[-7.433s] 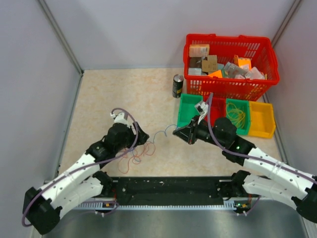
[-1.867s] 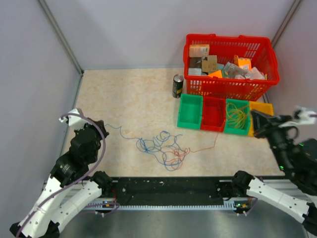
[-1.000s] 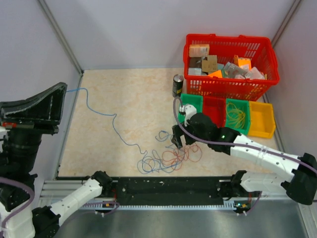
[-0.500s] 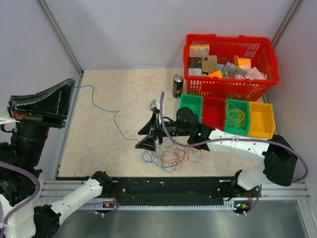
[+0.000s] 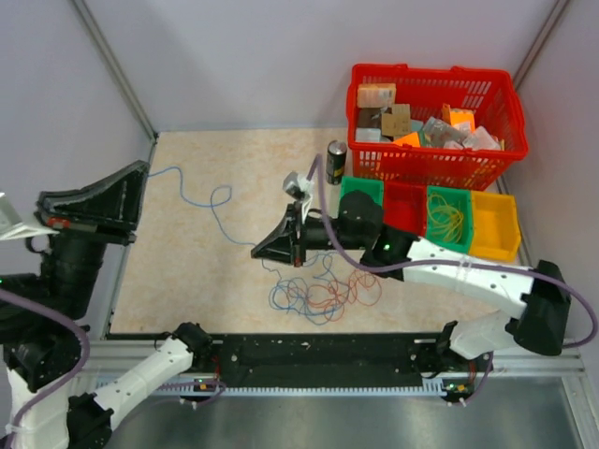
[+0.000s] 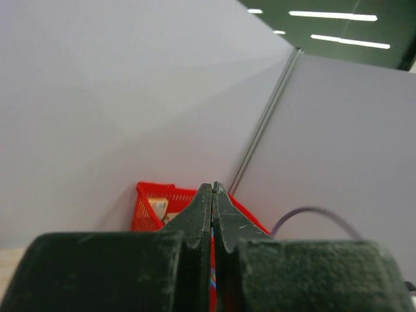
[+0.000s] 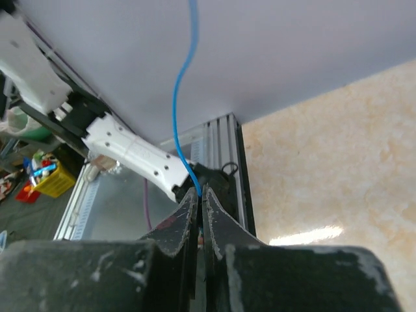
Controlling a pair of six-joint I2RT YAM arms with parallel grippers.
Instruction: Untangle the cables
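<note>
Fingers point(image 6: 195, 224) on left gripper point(image 6: 212, 193) and right gripper point(image 7: 199, 195) pinch the blue cable point(image 5: 211, 201) left of the tangle point(image 5: 323, 295); pulling apart, I could cinch its knots.

Two robot arms, two fingers apiece: left fingers point(image 6: 198, 221), right fingers point(image 7: 182, 224). One tabletop point(image 5: 234, 159). One red basket point(image 5: 430, 168), its boxes and packets too jumbled for a sure count. One dark can point(image 5: 336, 161). Four small bins in a row: first green bin point(image 5: 363, 183), red bin point(image 5: 412, 201), second green bin point(image 5: 466, 210), yellow bin point(image 5: 494, 224). One blue cable point(image 7: 175, 107) strung out alone. One tangled heap point(image 5: 323, 295) of blue, red and orange strands, number impossible to tell. One yellow-green bundle point(image 5: 449, 217) inside the second green bin.
</note>
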